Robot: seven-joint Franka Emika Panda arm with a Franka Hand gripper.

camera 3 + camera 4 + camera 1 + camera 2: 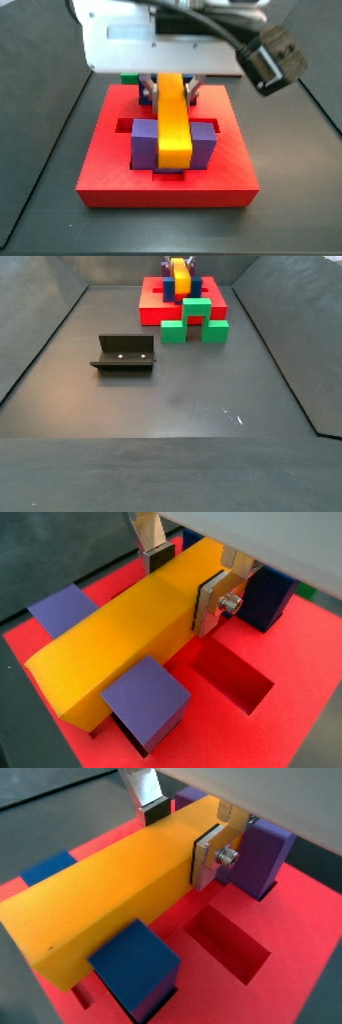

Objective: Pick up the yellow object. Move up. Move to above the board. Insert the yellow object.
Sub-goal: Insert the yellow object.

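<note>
The yellow object [120, 632] is a long flat bar, held lengthwise over the red board [297, 662]. It runs between the upright purple and blue posts [147, 697]. My gripper [181, 597] straddles the bar near its middle. One pad presses its near side and the other finger stands at its far edge, so the gripper is shut on it. Both wrist views show this [178, 848]. In a side view the bar [174, 130] lies between two purple posts [144, 145] on the board [160, 188], under the gripper [168, 95]. The bar's lower edge sits close to the board surface.
An open rectangular slot [227, 677] lies in the board beside the bar. A green arch-shaped block stands against the board's [154, 301] front edge. The fixture [123, 353] stands on the dark floor, to the left of the board in that side view.
</note>
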